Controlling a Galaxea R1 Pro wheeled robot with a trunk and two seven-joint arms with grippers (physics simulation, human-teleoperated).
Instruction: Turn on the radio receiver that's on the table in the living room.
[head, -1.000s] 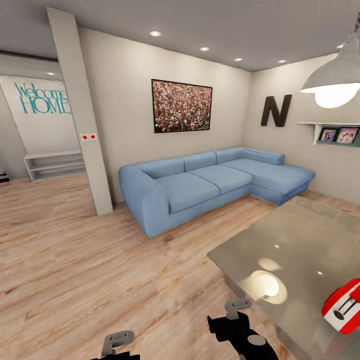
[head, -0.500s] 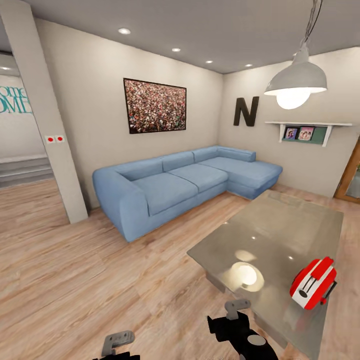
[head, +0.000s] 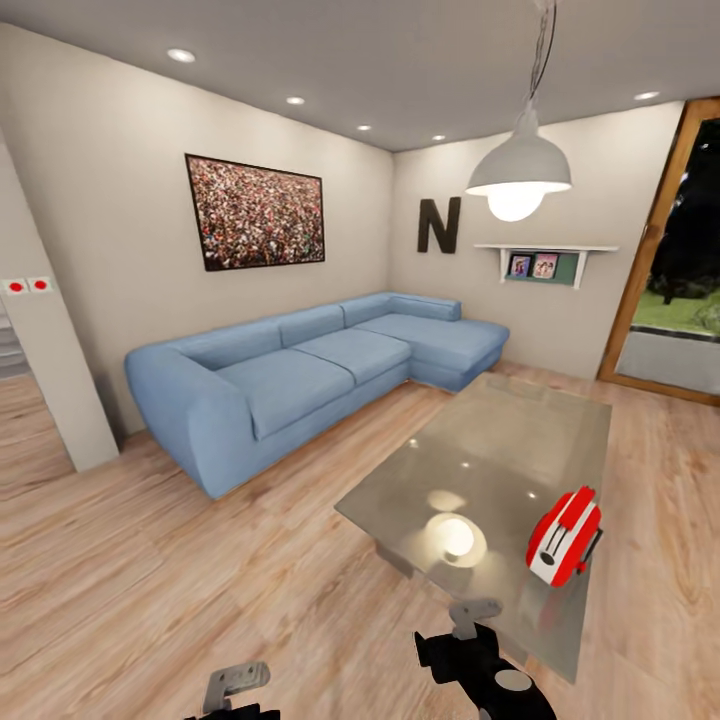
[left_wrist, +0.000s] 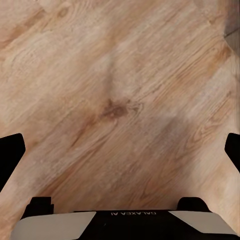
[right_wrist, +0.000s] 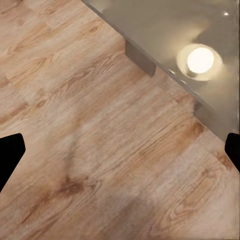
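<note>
The red radio receiver (head: 565, 537) lies on its side near the close right corner of the low glossy table (head: 500, 460), white striped panel facing me. This is the living room, with the blue corner sofa (head: 300, 375) beyond the table. My right arm (head: 478, 655) hangs low in front of the table's near edge, left of the radio and apart from it. My left arm (head: 236, 686) is further left over the floor. The left gripper (left_wrist: 120, 150) is open above bare floor. The right gripper (right_wrist: 120, 150) is open above floor beside the table's edge (right_wrist: 150, 60).
A white pendant lamp (head: 518, 172) hangs over the table and reflects in its top. A dark letter N (head: 438, 225) and a shelf (head: 545, 260) are on the far wall. A wood-framed glass door (head: 670, 270) stands at right, a pillar (head: 45, 380) at left.
The camera has swung to the right: sofa, table and radio have slid left in the picture, and the glass door has come into view. Both arms keep their place in the picture.
</note>
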